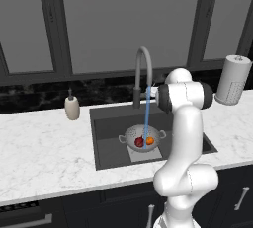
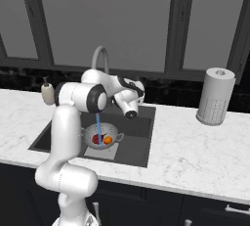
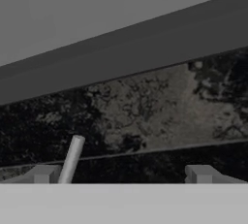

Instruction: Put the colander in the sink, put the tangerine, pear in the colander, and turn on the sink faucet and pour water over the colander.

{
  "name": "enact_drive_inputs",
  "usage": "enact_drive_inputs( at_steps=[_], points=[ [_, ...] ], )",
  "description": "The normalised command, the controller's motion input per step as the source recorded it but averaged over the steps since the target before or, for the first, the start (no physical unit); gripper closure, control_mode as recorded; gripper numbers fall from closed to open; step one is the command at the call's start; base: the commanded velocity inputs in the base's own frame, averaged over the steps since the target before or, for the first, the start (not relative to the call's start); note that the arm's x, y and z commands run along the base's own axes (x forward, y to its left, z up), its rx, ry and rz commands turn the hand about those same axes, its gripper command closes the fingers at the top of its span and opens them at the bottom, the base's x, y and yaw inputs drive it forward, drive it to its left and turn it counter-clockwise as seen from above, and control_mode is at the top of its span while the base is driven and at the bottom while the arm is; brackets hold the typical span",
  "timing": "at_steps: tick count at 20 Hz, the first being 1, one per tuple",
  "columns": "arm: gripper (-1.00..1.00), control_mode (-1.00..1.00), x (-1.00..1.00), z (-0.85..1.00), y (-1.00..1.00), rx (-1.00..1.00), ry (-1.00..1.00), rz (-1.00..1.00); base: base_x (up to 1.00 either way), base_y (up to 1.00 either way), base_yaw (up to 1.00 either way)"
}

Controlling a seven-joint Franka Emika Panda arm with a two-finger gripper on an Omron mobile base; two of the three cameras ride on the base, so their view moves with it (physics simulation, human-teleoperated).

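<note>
Below and left of the spread, empty fingers, the light-grey perforated metal colander sits in the dark-grey rectangular sink under the thin blue water. Probably light, rigid and wet-slippery; best gripped by a rim loop handle.

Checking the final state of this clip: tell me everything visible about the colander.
The colander is a small light-grey, metal-looking bowl dotted with holes, with two small loop handles on opposite sides of its rim. It sits upright in the sink, over the lighter square patch on the basin floor. Inside lie the dark-red pear and the orange tangerine, side by side. The water falls from the sink faucet straight into it.
</note>
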Motion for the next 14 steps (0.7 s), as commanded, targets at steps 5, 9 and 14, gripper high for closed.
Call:
enact_drive_inputs(
  at_steps=[5, 9, 14],
  points=[
    [-1.0, -1.0, 0.0, 0.0, -0.94, 0.03, 0.0, 0.0, 0.0, 0.0, 0.0],
    [-1.0, -1.0, 0.0, 0.0, -0.76, 0.01, 0.0, 0.0, 0.0, 0.0, 0.0],
    [-1.0, -1.0, 0.0, 0.0, -0.43, 0.0, 0.0, 0.0, 0.0, 0.0, 0.0]
  ],
)
